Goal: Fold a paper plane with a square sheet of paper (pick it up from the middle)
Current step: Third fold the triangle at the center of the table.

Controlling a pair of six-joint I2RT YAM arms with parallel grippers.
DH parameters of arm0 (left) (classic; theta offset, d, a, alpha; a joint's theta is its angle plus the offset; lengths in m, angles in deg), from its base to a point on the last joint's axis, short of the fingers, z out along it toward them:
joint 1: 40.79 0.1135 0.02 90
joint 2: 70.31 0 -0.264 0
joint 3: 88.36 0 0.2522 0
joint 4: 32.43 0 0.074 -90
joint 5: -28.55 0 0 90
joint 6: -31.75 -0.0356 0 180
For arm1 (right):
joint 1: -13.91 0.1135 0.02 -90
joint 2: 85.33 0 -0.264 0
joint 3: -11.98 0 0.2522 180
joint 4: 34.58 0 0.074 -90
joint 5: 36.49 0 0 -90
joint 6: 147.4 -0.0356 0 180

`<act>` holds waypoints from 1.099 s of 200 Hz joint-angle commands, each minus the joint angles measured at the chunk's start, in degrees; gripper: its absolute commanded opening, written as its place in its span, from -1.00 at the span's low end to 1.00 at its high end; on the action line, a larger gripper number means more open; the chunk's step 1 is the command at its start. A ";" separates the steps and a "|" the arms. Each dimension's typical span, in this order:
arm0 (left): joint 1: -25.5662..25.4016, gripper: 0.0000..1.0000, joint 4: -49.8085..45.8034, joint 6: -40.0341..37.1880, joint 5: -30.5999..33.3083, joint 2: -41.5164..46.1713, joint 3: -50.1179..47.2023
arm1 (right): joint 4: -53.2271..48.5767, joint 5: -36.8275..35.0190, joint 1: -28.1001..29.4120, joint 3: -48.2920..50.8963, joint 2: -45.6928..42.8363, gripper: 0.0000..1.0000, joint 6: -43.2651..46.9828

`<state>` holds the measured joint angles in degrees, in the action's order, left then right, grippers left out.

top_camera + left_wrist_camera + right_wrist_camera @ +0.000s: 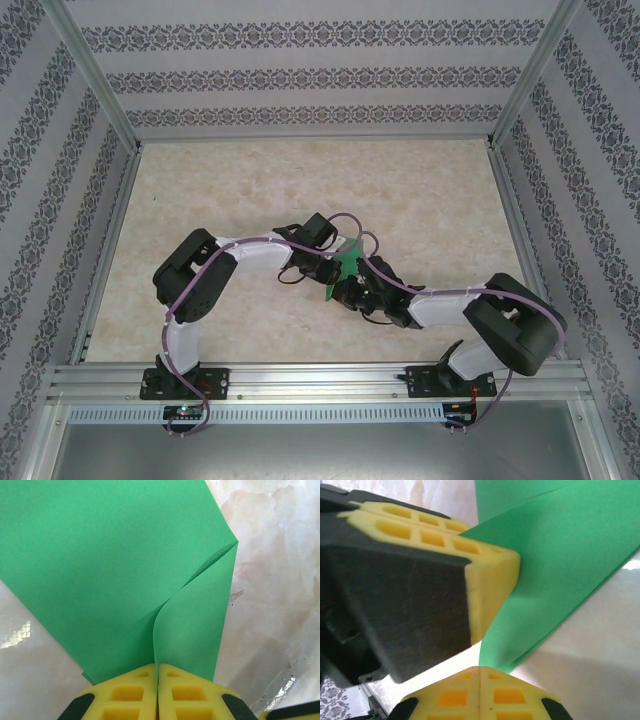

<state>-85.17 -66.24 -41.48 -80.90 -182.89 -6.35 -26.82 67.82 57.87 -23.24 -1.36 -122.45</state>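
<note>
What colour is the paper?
The paper is bright green, shown best in the left wrist view.

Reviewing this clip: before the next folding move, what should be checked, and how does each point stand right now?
1. Grip of the left gripper on the bright green sheet of paper: ok, shut on it.
2. State of the right gripper: ok, shut. Whether it pinches the sheet's corner: cannot tell.
3. Sheet raised off the pale marbled table: ok, it casts a shadow below.
4. Fold pressed into a sharp crease: not ok, one flap bows in a soft curve.
5. Clearance between the two grippers: cannot tell, they sit very close.
</note>
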 commanded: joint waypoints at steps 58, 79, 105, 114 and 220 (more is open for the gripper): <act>-0.92 -0.81 -3.17 0.01 2.23 -3.53 -4.52 | 3.02 -3.68 1.23 -0.61 4.84 -0.93 -1.04; -0.87 -0.81 -2.94 0.03 2.23 -3.55 -4.57 | 4.55 -3.12 1.23 0.36 7.18 -0.95 -1.69; -0.90 -0.81 -3.52 -0.24 2.38 -3.47 -4.40 | 2.08 -4.72 1.57 1.24 3.85 -0.95 -2.22; -0.95 -0.82 -3.42 -0.22 2.49 -3.36 -4.58 | 0.11 -4.87 1.56 0.86 1.81 -0.93 -1.26; -0.94 -0.81 -3.34 -0.43 2.09 -3.88 -3.61 | 5.72 -3.43 4.02 -1.30 4.15 -0.90 -1.89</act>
<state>-85.17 -64.45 -41.48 -81.09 -182.49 -7.46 -24.24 65.50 61.17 -23.59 0.82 -123.81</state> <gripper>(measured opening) 0.095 0.054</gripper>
